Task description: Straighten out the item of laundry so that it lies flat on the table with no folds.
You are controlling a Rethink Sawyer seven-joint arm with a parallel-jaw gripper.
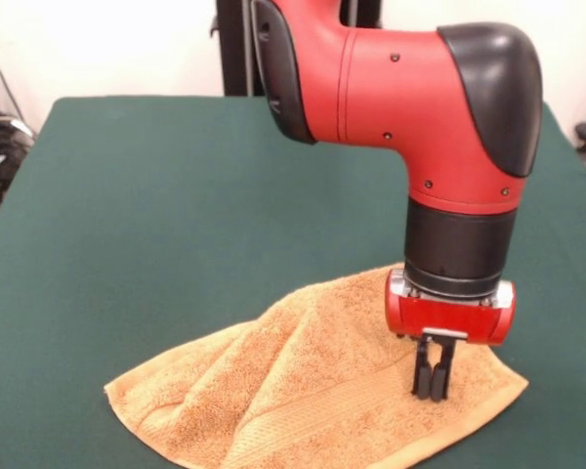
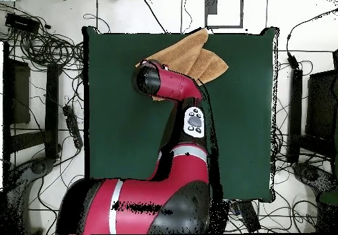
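The orange-tan towel (image 1: 313,391) lies at the near middle of the green table (image 1: 176,215). It is rumpled, with a raised ridge through its middle and a woven band near its front edge. My gripper (image 1: 433,391) points straight down on the towel's right part. Its two fingers are pressed together and their tips rest on the cloth. In the overhead view the towel (image 2: 198,57) lies at the table's top edge (image 2: 244,113), with a folded layer on top. The arm's wrist hides the gripper there.
The red and black arm (image 1: 410,107) reaches over the table from the far side and covers the towel's far corner. Cables and stands lie round the table on the floor (image 2: 39,47). The table's near edge runs close to the towel's front edge.
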